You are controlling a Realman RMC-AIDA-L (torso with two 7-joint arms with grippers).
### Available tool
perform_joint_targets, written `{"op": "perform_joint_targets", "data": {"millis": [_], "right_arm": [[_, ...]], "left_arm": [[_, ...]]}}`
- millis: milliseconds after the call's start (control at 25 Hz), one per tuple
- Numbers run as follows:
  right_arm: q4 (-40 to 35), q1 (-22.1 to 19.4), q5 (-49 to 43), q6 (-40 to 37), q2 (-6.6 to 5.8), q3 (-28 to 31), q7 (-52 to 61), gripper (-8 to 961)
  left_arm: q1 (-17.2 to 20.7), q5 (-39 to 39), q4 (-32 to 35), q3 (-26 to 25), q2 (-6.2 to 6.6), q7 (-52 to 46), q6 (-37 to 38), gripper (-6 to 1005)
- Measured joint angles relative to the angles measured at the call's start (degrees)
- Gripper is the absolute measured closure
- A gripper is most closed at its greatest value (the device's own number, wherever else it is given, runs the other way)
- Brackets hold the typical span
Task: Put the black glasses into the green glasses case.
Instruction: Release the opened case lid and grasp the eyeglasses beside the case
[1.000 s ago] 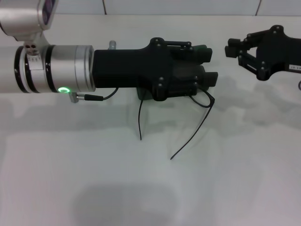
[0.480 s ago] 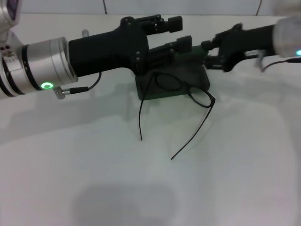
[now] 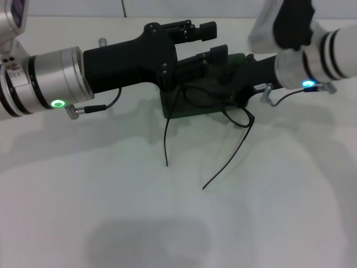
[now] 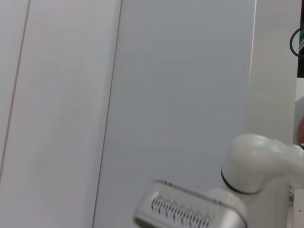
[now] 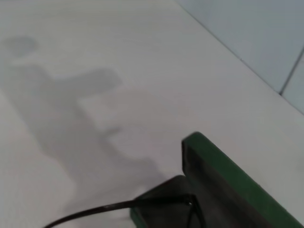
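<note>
Nearest the robot, the two long slim temple arms of the thin black-framed glasses [image 3: 215, 111] trail forward over the white bench [image 3: 167, 223], their tips resting on it well clear of the case. The lens front of these glasses lies on the near edge of the dark green hard rectangular glasses case [image 3: 192, 109], half in and half out; the right wrist view shows one lens rim just inside the case's open shell, with the green lid [image 5: 223, 175] standing up behind it.

Above the case's left side hangs the left end effector [image 3: 206, 42], its fingers spread apart and holding nothing. At the case's right end sits the right end effector [image 3: 237, 84], close against the case; I cannot tell whether it is spread or pressed together, nor whether it grips anything.

The glasses look light, thin and easily bent, with lenses that would smear or scratch. The safest hold is probably the frame at the bridge or a hinge corner, and the splayed temples likely need folding inward before the frame will settle inside.
</note>
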Motion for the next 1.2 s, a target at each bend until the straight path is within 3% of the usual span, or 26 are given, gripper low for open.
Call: {"op": "perform_joint_targets", "data": {"millis": [800,1200], "right_arm": [[0.1,-4.3,8.2,13.5,0.0,-13.3,2.1,549],[1.8,-3.7,9.3,14.0,0.01,-15.2,2.2,550]], "left_arm": [[-1.8,0.3,0.0,0.2,0.16,-2.8,-0.1,487],[-2.2,0.3,-0.1,0.3,0.12,-2.8,-0.5,488]]}}
